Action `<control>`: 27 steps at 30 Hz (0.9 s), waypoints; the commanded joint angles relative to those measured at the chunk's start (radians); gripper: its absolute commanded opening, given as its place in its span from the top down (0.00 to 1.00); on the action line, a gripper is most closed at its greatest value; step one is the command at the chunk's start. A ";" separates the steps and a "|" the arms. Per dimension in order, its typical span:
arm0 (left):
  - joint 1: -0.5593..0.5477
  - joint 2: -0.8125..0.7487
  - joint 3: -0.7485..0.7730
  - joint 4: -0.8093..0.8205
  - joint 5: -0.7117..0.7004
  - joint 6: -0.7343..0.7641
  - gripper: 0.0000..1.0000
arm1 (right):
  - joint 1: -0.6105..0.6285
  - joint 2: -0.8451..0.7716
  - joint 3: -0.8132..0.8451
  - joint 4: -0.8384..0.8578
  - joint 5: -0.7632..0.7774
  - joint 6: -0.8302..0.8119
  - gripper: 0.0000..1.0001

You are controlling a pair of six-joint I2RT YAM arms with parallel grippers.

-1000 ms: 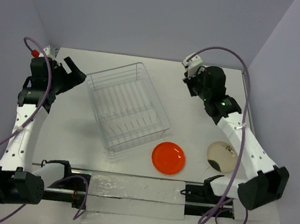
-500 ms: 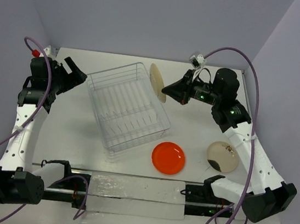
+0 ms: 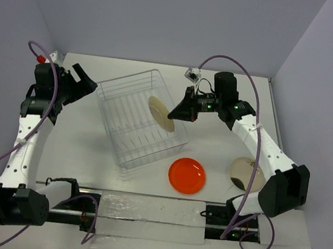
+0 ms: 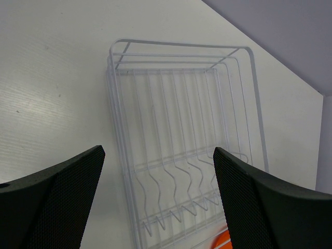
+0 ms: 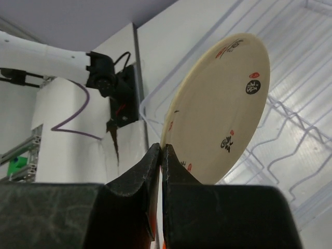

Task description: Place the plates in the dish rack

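My right gripper (image 3: 179, 115) is shut on the rim of a cream plate (image 3: 159, 112) with dark and red marks, held tilted on edge over the right side of the wire dish rack (image 3: 122, 131). In the right wrist view the plate (image 5: 220, 111) stands up from my gripper (image 5: 162, 151) above the rack wires (image 5: 290, 129). An orange-red plate (image 3: 187, 176) lies flat on the table in front of the rack. A second cream plate (image 3: 247, 174) with dark smudges lies flat at the right. My left gripper (image 3: 80, 79) is open and empty left of the rack (image 4: 176, 140).
The rack stands turned at an angle in the middle of the table. A clear strip (image 3: 148, 215) and the arm bases run along the near edge. Purple-grey walls close the back and sides. An orange sliver of plate (image 4: 220, 241) shows in the left wrist view.
My right arm has swung left with the cream plate and brought it over the rack's right side. A second ago the plate was not visible. The left arm has not moved.
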 commanded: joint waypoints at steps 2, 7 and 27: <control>0.007 -0.001 0.039 0.009 0.016 0.018 0.06 | 0.005 0.059 0.083 -0.043 0.085 -0.068 1.00; 0.007 0.006 0.042 0.006 0.021 0.018 0.06 | 0.004 0.085 0.110 -0.041 0.211 -0.027 1.00; 0.007 0.000 0.043 0.003 0.012 0.021 0.06 | -0.014 0.199 0.117 -0.041 0.174 -0.029 1.00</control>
